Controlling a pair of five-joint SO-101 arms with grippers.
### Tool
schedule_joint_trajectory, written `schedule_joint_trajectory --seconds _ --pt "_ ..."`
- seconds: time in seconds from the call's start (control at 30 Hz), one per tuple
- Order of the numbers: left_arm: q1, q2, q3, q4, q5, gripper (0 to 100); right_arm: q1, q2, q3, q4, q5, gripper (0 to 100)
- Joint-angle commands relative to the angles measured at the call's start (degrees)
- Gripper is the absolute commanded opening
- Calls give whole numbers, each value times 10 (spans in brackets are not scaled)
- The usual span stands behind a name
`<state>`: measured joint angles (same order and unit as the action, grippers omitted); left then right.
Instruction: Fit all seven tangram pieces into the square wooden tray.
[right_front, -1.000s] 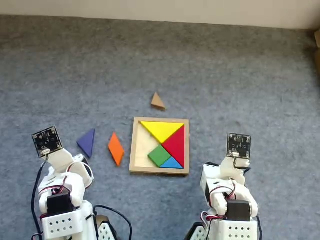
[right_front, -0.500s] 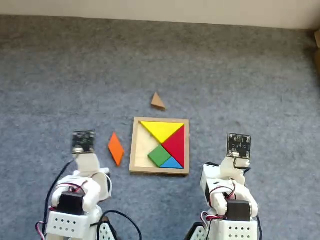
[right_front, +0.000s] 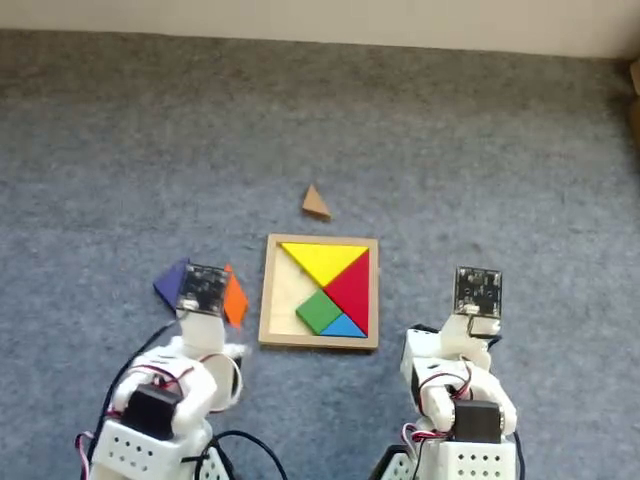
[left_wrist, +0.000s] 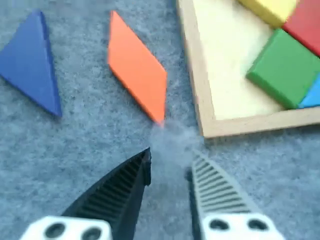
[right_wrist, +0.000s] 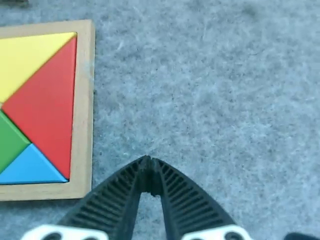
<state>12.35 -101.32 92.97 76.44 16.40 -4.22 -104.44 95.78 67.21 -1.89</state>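
In the high view, a square wooden tray (right_front: 268, 300) is seen on grey carpet (right_front: 500, 150). A yellow triangle (right_front: 325, 260), red triangle (right_front: 352, 288), green square (right_front: 318, 311) and light-blue triangle (right_front: 344, 326) are seated in it, and its left part is bare. A small brown triangle (right_front: 316, 203) lies beyond the far rim. An orange parallelogram (right_front: 236, 300) lies just beside the left rim and a dark-blue triangle (right_front: 168, 283) further left. The left arm (right_front: 190, 360) is extended over the orange piece.

In the left wrist view, the left gripper (left_wrist: 171, 156) is seen partly open and empty, its tips just short of the parallelogram's near corner. A pick of that piece is judged to be in hand: the claw must be carried forward, lowered and closed across the piece.

In the right wrist view, the right gripper (right_wrist: 150, 162) is closed on nothing, over carpet beside the tray's right rim.
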Motion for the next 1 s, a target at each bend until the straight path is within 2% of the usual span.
schedule_joint_trajectory --seconds 0.0,0.07,0.13,0.33,0.47,0.7,0.87,0.97 --pt "-95 -20 -65 -1 3 383 7 -7 80 4 -5 5" --pt "-119 -20 -75 -11 6 453 7 -7 80 4 -5 5" --pt "-136 -19 -77 -30 7 461 7 -7 80 4 -5 5" --pt "-154 -19 -84 -38 3 392 7 -7 80 4 -5 5" --pt "-154 -13 -132 -35 4 351 7 -7 80 4 -5 5" --pt "-154 -12 -196 22 4 237 7 -7 80 4 -5 5" --pt "-154 0 -198 24 4 224 7 -7 80 4 -5 5" --pt "-154 73 -211 18 4 224 7 -7 80 4 -5 5"
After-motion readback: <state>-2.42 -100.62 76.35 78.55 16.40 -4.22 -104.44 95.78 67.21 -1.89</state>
